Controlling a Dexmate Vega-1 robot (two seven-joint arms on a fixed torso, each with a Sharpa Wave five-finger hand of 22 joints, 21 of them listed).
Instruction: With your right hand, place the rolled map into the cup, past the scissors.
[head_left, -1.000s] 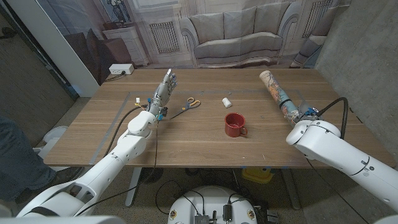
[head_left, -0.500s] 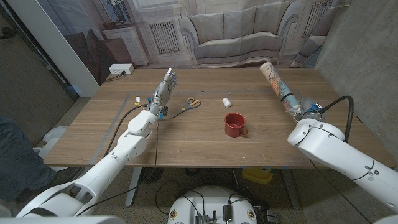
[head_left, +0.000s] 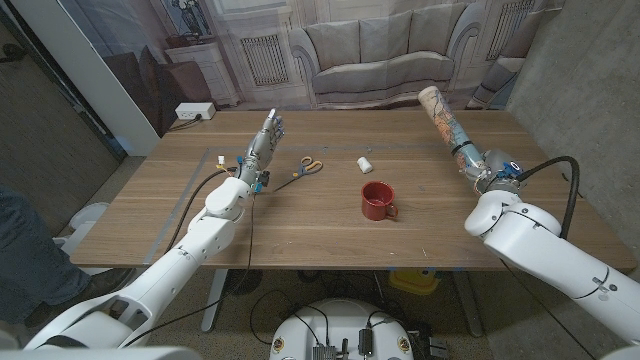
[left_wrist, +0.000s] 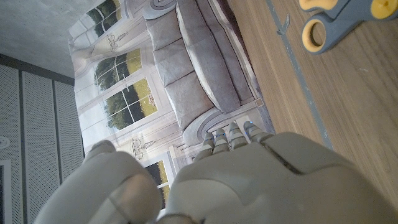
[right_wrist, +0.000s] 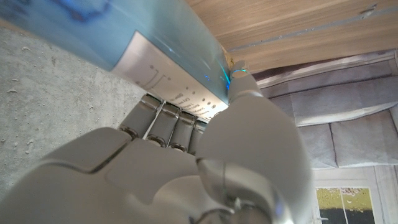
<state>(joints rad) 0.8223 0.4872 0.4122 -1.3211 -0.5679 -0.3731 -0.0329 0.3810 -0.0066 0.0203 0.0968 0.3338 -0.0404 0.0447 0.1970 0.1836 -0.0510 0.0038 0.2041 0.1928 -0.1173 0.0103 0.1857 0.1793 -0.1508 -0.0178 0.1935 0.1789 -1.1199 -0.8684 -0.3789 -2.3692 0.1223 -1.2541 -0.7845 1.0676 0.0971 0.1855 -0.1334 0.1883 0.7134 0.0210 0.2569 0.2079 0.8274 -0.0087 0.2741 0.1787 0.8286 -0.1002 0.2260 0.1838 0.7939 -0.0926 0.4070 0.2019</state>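
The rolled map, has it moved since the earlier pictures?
Yes. In the head view the rolled map, held by the right hand, has moved toward the table's far edge, away from the red cup; its tip now reaches past that edge.

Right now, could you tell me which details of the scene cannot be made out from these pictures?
- Inside of the red cup: head view, its rim and wall hide the bottom.
- Rolled map: right wrist view, one end is cut off by the picture's edge; its print is too small to read in the head view.
- Scissors: left wrist view, the blades are cut off; only the handles show.
- Small white object: head view, too small to identify.
- Right hand: head view, its grip is partly hidden behind the map.
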